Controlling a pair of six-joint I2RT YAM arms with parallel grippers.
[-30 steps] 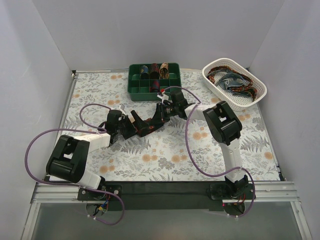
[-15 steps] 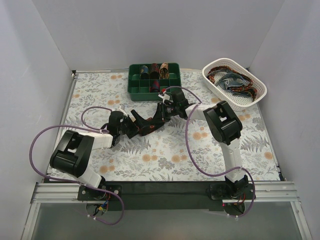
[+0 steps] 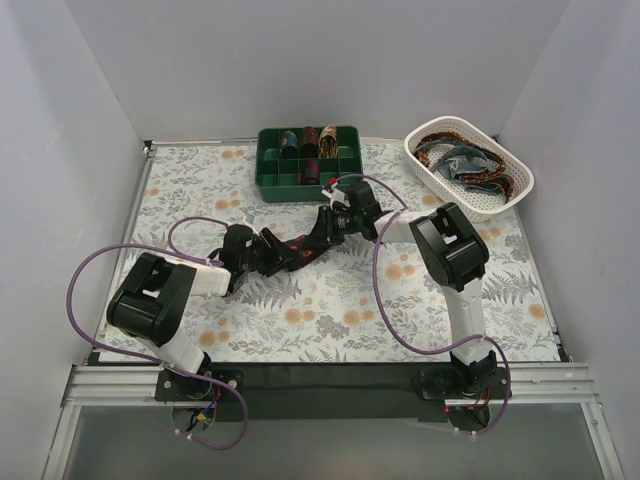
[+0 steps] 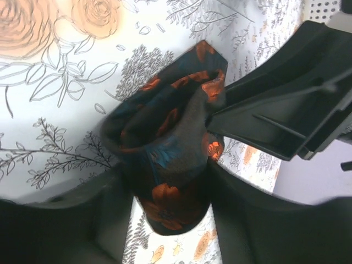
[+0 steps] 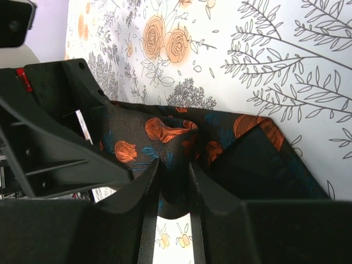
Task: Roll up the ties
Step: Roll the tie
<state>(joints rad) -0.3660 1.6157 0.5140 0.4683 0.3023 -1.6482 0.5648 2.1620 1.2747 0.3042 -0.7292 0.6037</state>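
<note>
A dark tie with orange-red roses (image 3: 297,247) lies partly bunched on the floral table between the two grippers. My left gripper (image 3: 268,251) comes at it from the left. In the left wrist view the rolled end of the tie (image 4: 170,165) fills the gap of the left gripper (image 4: 168,184) and touches both fingers. My right gripper (image 3: 326,227) holds the tie's other side. In the right wrist view the right gripper (image 5: 175,173) is shut on a raised fold of the tie (image 5: 165,135), and its flat part runs off to the right.
A green compartment tray (image 3: 300,190) at the back holds rolled ties (image 3: 310,140). A white basket (image 3: 483,201) at the back right holds loose ties (image 3: 465,160). Purple cables (image 3: 385,320) loop over the table beside both arms.
My left gripper has moved right onto the tie's end and its jaws have narrowed round it. The right gripper has barely moved, still holding the tie.
</note>
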